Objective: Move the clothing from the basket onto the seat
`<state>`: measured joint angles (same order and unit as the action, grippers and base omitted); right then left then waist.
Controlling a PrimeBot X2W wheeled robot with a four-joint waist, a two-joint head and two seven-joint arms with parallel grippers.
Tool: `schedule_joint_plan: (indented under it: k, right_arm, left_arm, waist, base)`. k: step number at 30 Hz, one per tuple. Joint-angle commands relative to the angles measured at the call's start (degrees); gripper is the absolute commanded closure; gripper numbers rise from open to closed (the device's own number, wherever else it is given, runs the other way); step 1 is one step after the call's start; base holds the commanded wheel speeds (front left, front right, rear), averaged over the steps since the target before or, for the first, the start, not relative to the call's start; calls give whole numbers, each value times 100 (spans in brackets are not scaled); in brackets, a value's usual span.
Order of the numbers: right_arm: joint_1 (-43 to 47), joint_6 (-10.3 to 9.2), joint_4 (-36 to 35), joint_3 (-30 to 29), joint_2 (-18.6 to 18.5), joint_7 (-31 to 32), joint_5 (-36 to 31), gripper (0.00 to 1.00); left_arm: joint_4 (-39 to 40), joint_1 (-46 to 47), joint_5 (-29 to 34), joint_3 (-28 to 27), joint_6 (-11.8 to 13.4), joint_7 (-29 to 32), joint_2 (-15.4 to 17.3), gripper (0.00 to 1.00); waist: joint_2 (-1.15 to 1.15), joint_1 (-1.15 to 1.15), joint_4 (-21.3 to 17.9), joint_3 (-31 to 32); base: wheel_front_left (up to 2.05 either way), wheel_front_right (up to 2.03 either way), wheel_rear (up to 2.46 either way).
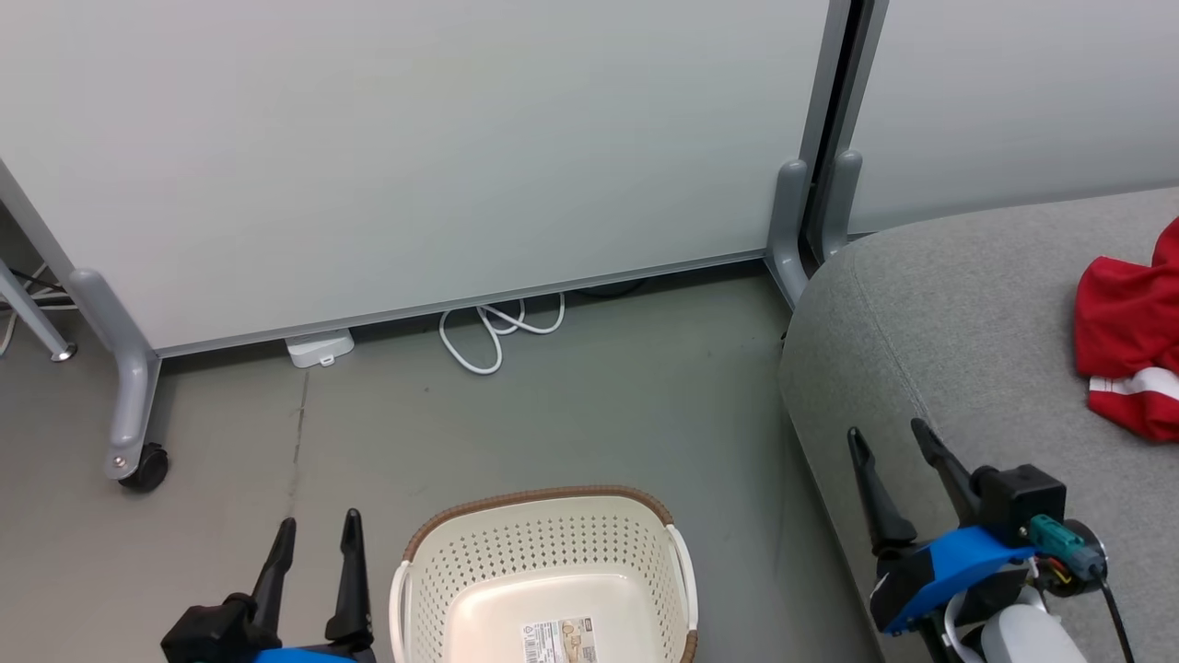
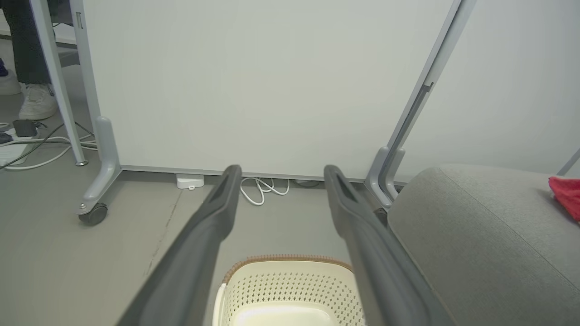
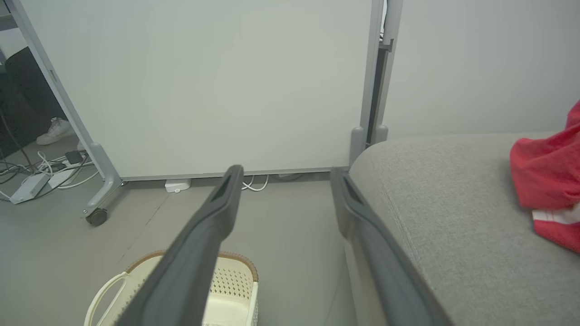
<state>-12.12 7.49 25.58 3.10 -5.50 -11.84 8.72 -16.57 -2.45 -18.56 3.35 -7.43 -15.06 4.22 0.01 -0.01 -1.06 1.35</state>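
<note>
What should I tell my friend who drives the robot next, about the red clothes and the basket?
Left gripper: open, holding nothing, beside the basket.
Right gripper: open, holding nothing, by the edge of the seat.
Clothing: a red heap with a white stripe, lying on the seat.
Basket: on the floor; the part in view holds no clothes.
Done: the move does not look finished yet.
Left: move the red clothing into the basket.

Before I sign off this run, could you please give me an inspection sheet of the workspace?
Surface: grey floor; basket stands on it beside the seat.
Job's things: basket shows only a label inside; red clothing lies on the seat, partly out of frame.
Clutter: small white box by the partition.
Grippers: left gripper and right gripper open, holding nothing.
Cables: white cable looped under the partition.
Surroundings: wheeled partition panels; a person's shoe beyond.
</note>
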Motion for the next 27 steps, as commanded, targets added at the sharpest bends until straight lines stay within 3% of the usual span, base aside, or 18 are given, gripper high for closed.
schedule_joint_plan:
  k: [1,22,23,27]
  right_arm:
    - [135,1,-62,10,40,18,-3,0]
    - [366,1,-387,114,212,254,-62,0]
    - [295,0,-346,109,192,243,-11,100]
    - [397,0,-142,99,195,259,29,100]
  left_arm:
    - [25,-66,50,-69,-5,-17,-3,0]
    - [-88,-150,93,-215,-6,-17,-102,0]
    - [-94,-96,50,-231,0,2,-98,100]
    - [-295,-161,12,-236,0,40,-113,100]
  waist:
    - [-1,1,5,9]
    - [-1,1,-29,7]
    - [-1,1,-31,7]
    - [-1,2,-33,5]
  base:
    - [0,0,0]
    - [0,0,0]
    - [0,0,0]
    - [0,0,0]
